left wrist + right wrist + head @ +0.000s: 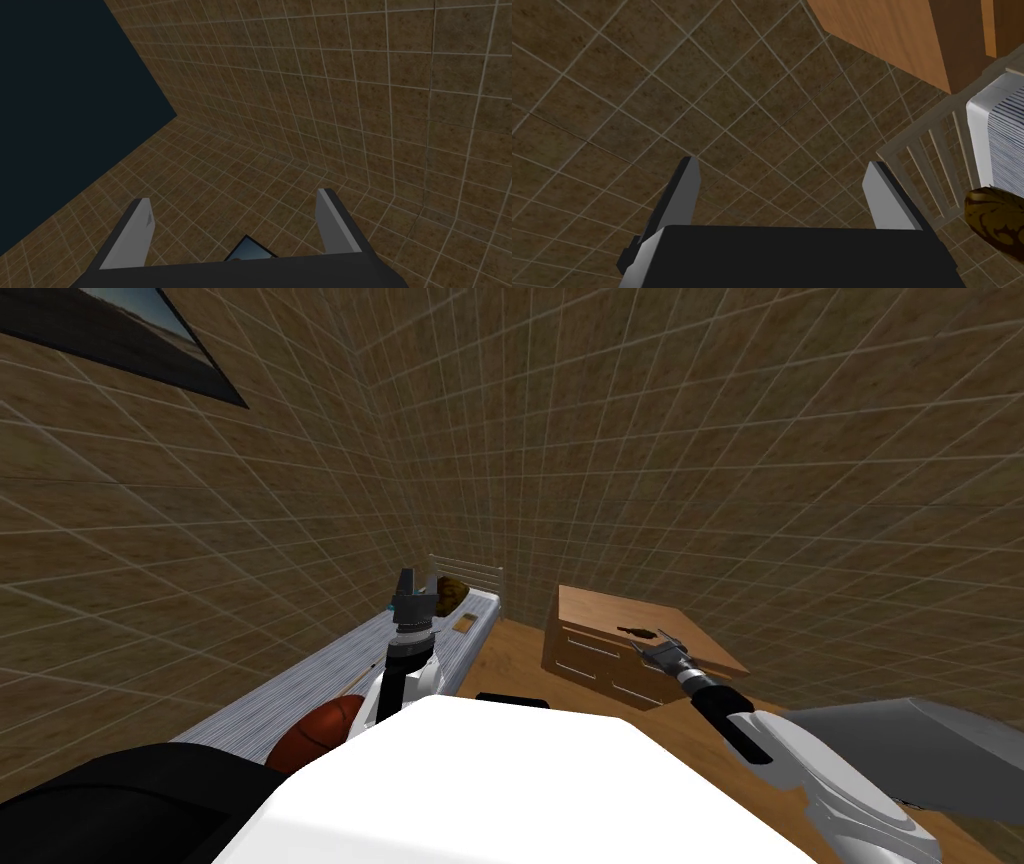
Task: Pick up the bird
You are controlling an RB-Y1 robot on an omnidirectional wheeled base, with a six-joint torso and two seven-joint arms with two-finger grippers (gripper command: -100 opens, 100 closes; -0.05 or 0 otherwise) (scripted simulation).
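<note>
Approach stage: left gripper, fingers apart, hangs just beside the bird (634, 631) on the dresser (600, 613) (right gripper likewise spread); next, probably, tip it down over the bird.

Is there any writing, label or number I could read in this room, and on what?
None can be read. The framed picture shows a scene without words; the wooden dresser and the striped bed bear no lettering; the small tan item on the bed is too small to tell.
</note>
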